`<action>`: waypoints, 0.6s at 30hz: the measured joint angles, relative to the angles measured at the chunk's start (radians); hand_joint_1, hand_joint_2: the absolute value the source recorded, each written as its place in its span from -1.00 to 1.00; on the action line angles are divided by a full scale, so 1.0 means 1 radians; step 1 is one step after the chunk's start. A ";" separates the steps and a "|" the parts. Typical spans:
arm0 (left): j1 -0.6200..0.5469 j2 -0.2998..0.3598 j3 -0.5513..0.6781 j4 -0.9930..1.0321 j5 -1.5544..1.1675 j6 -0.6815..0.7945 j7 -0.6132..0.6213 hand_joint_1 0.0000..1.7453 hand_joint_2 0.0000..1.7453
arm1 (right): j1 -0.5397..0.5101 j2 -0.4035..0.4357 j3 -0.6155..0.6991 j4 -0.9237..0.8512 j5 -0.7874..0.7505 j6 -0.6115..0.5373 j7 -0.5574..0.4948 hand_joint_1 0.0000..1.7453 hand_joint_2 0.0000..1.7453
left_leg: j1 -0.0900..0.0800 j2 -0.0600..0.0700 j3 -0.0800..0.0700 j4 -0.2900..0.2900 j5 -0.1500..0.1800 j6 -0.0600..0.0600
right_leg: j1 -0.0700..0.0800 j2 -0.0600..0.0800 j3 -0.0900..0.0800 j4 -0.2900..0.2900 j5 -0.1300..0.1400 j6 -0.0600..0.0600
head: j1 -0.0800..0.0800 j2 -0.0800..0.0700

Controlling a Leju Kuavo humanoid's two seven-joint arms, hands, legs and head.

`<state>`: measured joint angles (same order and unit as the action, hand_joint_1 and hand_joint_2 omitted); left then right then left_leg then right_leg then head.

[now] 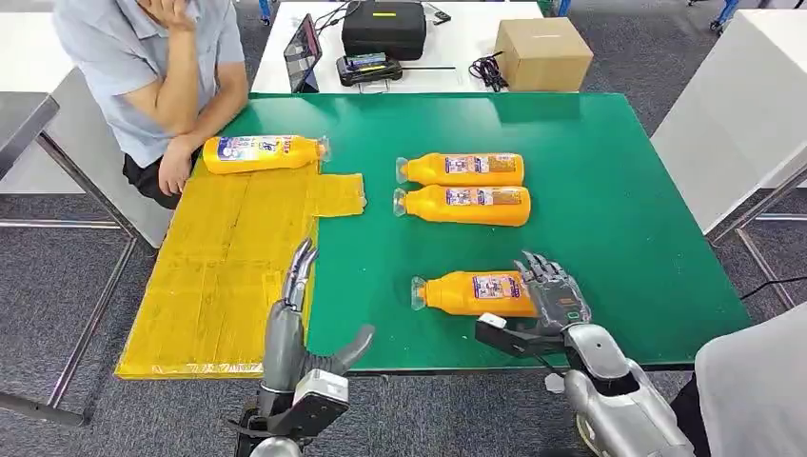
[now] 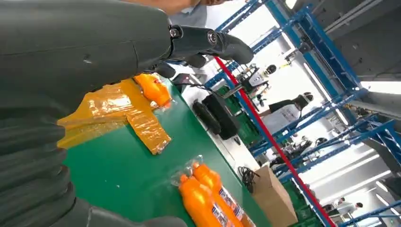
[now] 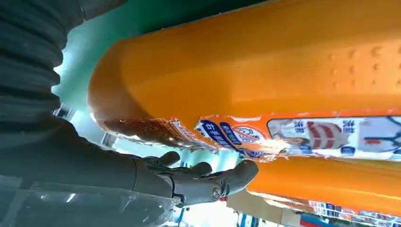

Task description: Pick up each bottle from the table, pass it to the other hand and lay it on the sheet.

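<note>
**Four bottles on the table, right hand at the nearest one**

Closest to you, your left hand [image 1: 303,328] sits at the near edge of the green table [image 1: 609,190], fingers straight and spread, thumb out to the side, holding nothing. Its fingertips reach just over the inner edge of the yellow sheet [image 1: 214,286], which covers the table's left side from the near edge but stops short of the far edge.

On your right, the right hand [image 1: 550,297] is against the base end of the nearest bottle [image 1: 476,292], which lies on its side near the near edge with its cap toward the sheet. Fingers lie over the bottle's end, thumb low beside it; from the wrist camera the fingers curl under the orange body, but the grasp is not closed on it.

Count the orange bottles: four, all lying flat. Past the nearest one, a pair [image 1: 463,187] lies side by side mid-table, touching, caps toward the sheet. The fourth bottle [image 1: 262,152] lies on the sheet's far edge, cap pointing right.

Beyond the far left corner, one person [image 1: 162,67] sits, forearm near the sheet. Farther back, a white table carries one black case [image 1: 383,27] and one cardboard box [image 1: 542,52].
</note>
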<state>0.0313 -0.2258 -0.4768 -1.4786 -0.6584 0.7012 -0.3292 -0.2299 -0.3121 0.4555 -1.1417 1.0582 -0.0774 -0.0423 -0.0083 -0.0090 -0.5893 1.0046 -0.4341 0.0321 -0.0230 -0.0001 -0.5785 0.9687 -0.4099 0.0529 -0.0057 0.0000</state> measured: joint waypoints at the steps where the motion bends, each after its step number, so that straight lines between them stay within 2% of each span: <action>1: -0.001 0.001 -0.001 0.000 0.000 0.000 0.002 -1.00 1.00 | -0.001 -0.001 0.000 0.001 -0.005 0.003 -0.001 -1.00 1.00 | 0.000 0.000 0.000 0.000 0.000 0.000 | 0.000 0.000 0.000 0.000 0.000 0.000 | 0.000 0.000; 10: -0.008 0.013 -0.008 0.010 -0.001 -0.002 0.005 -1.00 1.00 | -0.025 -0.017 0.005 0.013 -0.073 0.069 -0.015 -1.00 1.00 | 0.000 0.000 0.001 0.000 0.000 0.000 | 0.000 0.000 0.001 0.000 0.000 0.000 | 0.000 0.000; 11: -0.010 0.014 -0.013 0.013 -0.001 -0.002 0.005 -1.00 1.00 | -0.029 -0.019 0.007 0.016 -0.077 0.073 -0.016 -0.94 1.00 | 0.000 0.000 0.001 0.000 0.000 0.000 | 0.000 0.000 0.001 0.000 0.000 0.000 | 0.000 0.000; 13: -0.016 0.016 -0.021 0.018 -0.001 -0.005 0.005 -1.00 1.00 | -0.035 -0.023 0.010 0.019 -0.085 0.085 -0.021 0.96 1.00 | 0.000 0.000 0.001 0.000 0.000 0.000 | 0.000 0.000 0.001 0.000 0.000 0.000 | 0.000 0.000; 18: -0.024 0.021 -0.030 0.029 0.000 -0.011 0.007 -1.00 1.00 | -0.053 -0.046 0.027 0.035 -0.130 0.127 -0.026 1.00 1.00 | 0.000 0.000 0.001 0.000 0.000 0.000 | 0.000 0.000 0.001 0.000 0.000 0.000 | 0.000 0.000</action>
<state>0.0075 -0.2048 -0.5070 -1.4492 -0.6588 0.6905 -0.3220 -0.2831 -0.3582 0.4825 -1.1063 0.9278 0.0499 -0.0686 -0.0085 -0.0092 -0.5881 1.0047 -0.4340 0.0324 -0.0231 -0.0002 -0.5770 0.9687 -0.4098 0.0530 -0.0053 0.0000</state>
